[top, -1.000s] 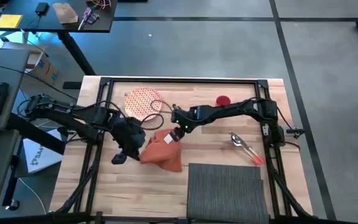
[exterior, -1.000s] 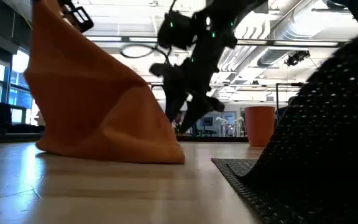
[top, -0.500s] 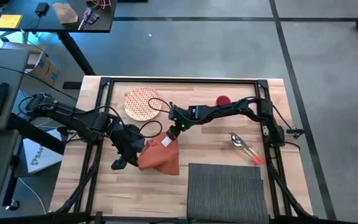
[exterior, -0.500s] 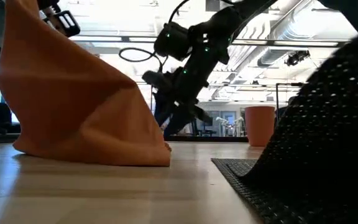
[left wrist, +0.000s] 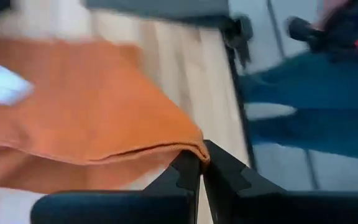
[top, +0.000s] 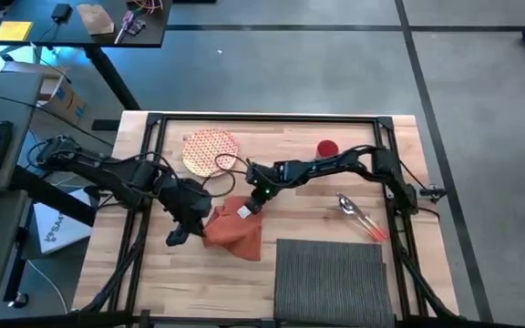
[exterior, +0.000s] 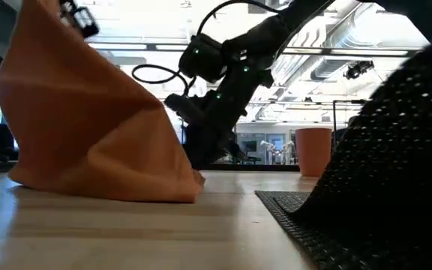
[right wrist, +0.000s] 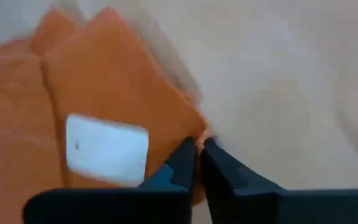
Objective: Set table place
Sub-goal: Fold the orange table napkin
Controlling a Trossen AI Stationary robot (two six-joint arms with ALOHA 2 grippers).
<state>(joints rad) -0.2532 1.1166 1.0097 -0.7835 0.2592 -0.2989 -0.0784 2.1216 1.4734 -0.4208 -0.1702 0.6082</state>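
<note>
Seen from above, two dark robot arms meet at a rumpled orange cloth napkin [top: 233, 234] in the middle of the frame, on the light wooden plank table [top: 335, 196]. The left gripper [top: 200, 228] pinches the napkin's left corner with its fingers closed narrow on a fold. The right gripper [top: 252, 202] pinches the upper right corner the same way.

The dark grey ribbed rectangular placemat [top: 332, 281] lies at lower right, apart from the napkin.

To do this step well, the arms should probably draw apart evenly so that the cloth spreads flat without slipping from either pinch.

The low view shows the napkin [exterior: 96, 127] tented well up off the wood, which the overhead view flattens. The right wrist view most clearly shows a white label [right wrist: 106, 151] on the cloth. The overhead view shows the round red-patterned plate [top: 210, 150] at upper left, the small red cup [top: 327, 148] and the utensils [top: 361, 216] at right.
</note>
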